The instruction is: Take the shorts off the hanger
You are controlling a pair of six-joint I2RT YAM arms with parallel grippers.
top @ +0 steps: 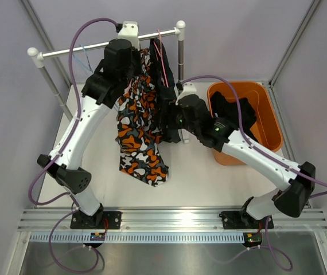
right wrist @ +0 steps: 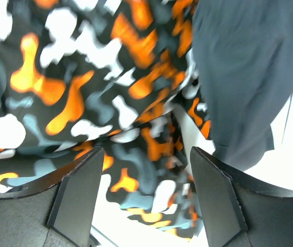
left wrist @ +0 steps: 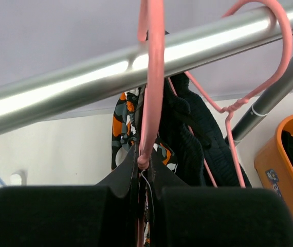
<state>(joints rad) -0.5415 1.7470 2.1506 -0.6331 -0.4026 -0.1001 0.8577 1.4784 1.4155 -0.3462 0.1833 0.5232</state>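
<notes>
The left gripper (left wrist: 144, 167) is clenched on the neck of a pink hanger (left wrist: 151, 77), which rises straight from between its jaws to the rail (left wrist: 85, 77) just above. The right gripper (right wrist: 146, 175) is released, jaws spread, with the camo shorts (right wrist: 85, 77) right in front of them and the black shorts (right wrist: 244, 67) off to their right.

Beyond the left jaws, the black pair hangs from a second hanger (left wrist: 270, 31) hooked on the same rail. Well right of the right jaws, an orange bin (top: 269, 123) holds black cloth (top: 232, 112), probably a pair already removed. So about a third looks done, and two pairs are left.

The camo shorts hang limp, long axis vertical, waist up at the hanger and hems pointing down toward the table.
</notes>
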